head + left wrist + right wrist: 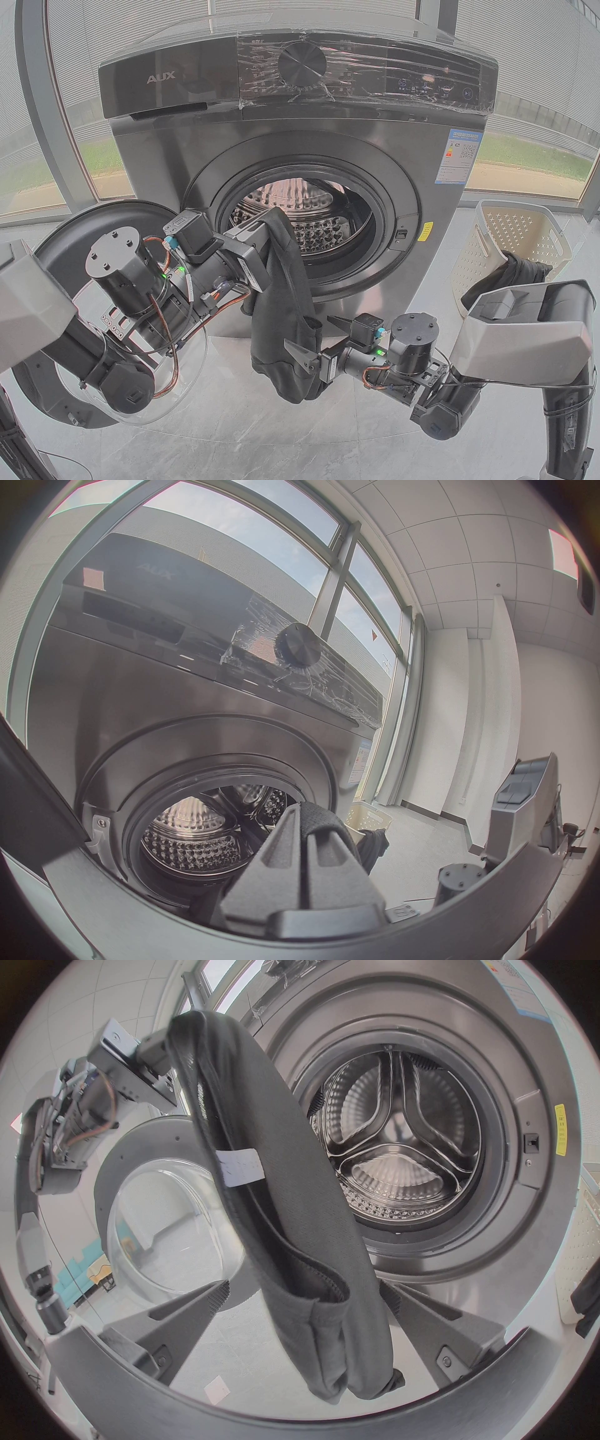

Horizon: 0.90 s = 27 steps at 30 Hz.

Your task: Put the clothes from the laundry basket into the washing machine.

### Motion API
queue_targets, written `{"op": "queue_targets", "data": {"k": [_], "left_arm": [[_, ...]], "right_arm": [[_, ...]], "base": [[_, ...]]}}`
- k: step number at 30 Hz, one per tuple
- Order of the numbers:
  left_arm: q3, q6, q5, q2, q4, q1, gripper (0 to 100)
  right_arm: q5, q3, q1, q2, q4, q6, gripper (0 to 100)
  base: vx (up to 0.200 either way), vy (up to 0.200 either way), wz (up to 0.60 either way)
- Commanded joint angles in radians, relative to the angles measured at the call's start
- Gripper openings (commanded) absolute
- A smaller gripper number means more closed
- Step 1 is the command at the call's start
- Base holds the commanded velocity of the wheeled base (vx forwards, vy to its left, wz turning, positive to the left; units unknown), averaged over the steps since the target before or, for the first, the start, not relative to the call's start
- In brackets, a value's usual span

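The washing machine [187,150] stands with its round door [65,240] swung wide to its left side, and the steel drum [300,200] shows behind the opening. The left gripper [265,225] sits at the left rim of that opening, its fingers [275,867] pressed together on the top fold of a dark garment [281,312]. The cloth pokes up between them in the left wrist view. From there the garment hangs straight down across the machine's front, below the opening, with a pale label [240,1166] on it.

The right gripper [309,331] is low in front of the machine, under the opening. Its fingers [187,1310] are spread wide, one on each side of the garment's lower end (whether they touch the cloth I cannot tell).

The laundry basket [500,231] stands just to the right of the machine, with another dark piece of clothing [519,275] draped over its near rim.
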Motion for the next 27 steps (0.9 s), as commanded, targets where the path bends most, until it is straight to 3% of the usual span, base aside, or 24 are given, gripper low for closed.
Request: {"op": "queue_targets", "data": {"k": [1,13,20,21,27], "left_arm": [[-0.002,-0.001,-0.005,-0.015,-0.002,-0.016,0],[0.014,-0.002,-0.009,-0.048,-0.002,-0.026,0],[0.014,-0.013,-0.011,-0.062,0.000,-0.025,0],[0.014,-0.013,-0.011,-0.061,0.000,-0.025,0],[0.014,-0.013,-0.009,-0.048,-0.002,-0.017,0]], "right_arm": [[0.000,-0.093,-0.022,0.101,-0.002,-0.025,100],[-0.012,-0.231,-0.047,0.168,0.001,-0.042,100],[-0.028,-0.248,-0.036,0.185,-0.004,-0.040,100],[-0.035,-0.251,-0.033,0.187,-0.005,-0.040,0],[-0.035,-0.241,-0.022,0.179,-0.014,-0.036,0]], "base": [[0.000,0.000,0.00],[0.000,0.000,0.00],[0.000,0.000,0.00],[0.000,0.000,0.00],[0.000,0.000,0.00]]}}
